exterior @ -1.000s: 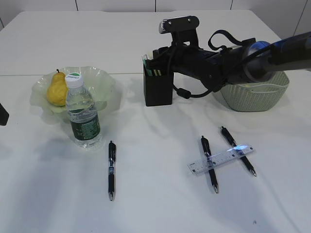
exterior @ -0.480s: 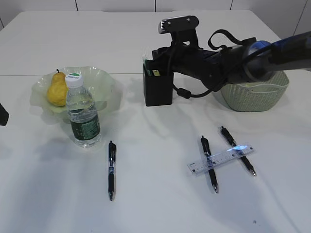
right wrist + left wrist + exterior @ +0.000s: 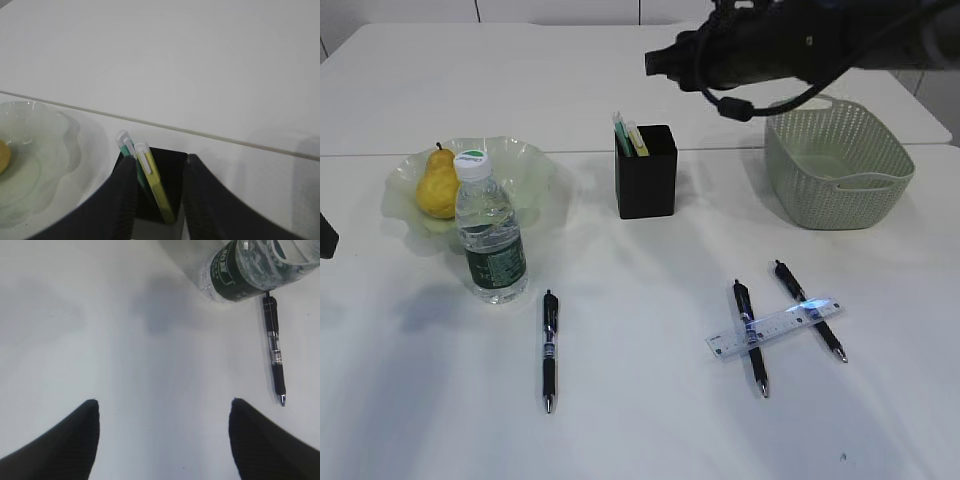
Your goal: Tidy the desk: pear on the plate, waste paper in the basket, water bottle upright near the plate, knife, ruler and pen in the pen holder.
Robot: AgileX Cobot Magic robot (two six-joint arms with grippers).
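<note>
The black pen holder (image 3: 646,178) holds a green knife (image 3: 622,134) and a yellow knife (image 3: 156,186), both leaning upright. My right gripper (image 3: 160,160) hangs open high above the holder, empty. The pear (image 3: 436,186) lies in the wavy plate (image 3: 535,170). The water bottle (image 3: 490,232) stands upright in front of the plate. A clear ruler (image 3: 775,328) lies across two pens (image 3: 751,336) (image 3: 810,311). A third pen (image 3: 549,350) lies alone. My left gripper (image 3: 164,405) is open over bare desk, left of the bottle (image 3: 250,267). The waste paper is out of view.
The green basket (image 3: 840,190) stands right of the pen holder, below my right arm (image 3: 780,40). A table seam (image 3: 210,134) runs behind the holder. In the left wrist view a pen (image 3: 275,352) lies at the right, below the bottle.
My right arm has risen from the pen holder to the top of the exterior view. The yellow knife stays in the holder. The left arm has not moved.
</note>
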